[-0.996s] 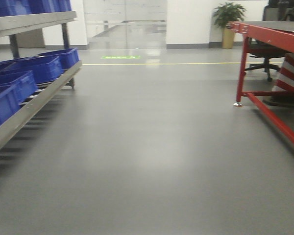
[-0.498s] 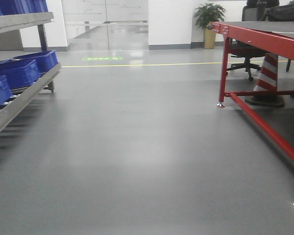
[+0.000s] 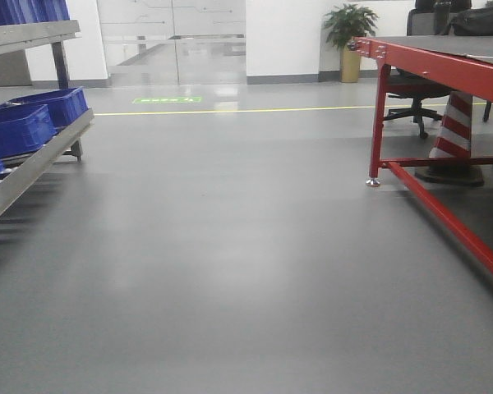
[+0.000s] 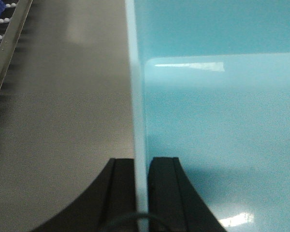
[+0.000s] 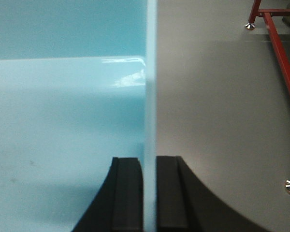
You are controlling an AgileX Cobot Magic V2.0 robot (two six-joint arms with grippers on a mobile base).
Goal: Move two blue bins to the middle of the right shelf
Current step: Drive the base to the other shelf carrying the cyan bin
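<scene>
Plainly, the pale blue bin (image 4: 217, 121) hangs between the two arms, off the floor (image 3: 230, 246) and on no surface. The left fingers (image 4: 130, 179) are closed almost fully on its left wall (image 4: 139, 96), one inside and one outside, with the bin's hollow lying to their right. The right fingers (image 5: 137, 183) pinch the right wall (image 5: 150, 96) the same way, with the hollow to their left. Neither arm is nearer, since each holds one side, so the bin runs crosswise ahead of the robot.

The relation that matters is sideways. The red-framed surface (image 3: 427, 61) stands off the right side, its near edge running along the right wrist view. The rack (image 3: 33, 168) with dark blue bins (image 3: 20, 127) sits off the left. Whether that red frame is the right shelf I cannot tell; no middle level shows. My guess is that the base must turn rightward before any set-down.
</scene>
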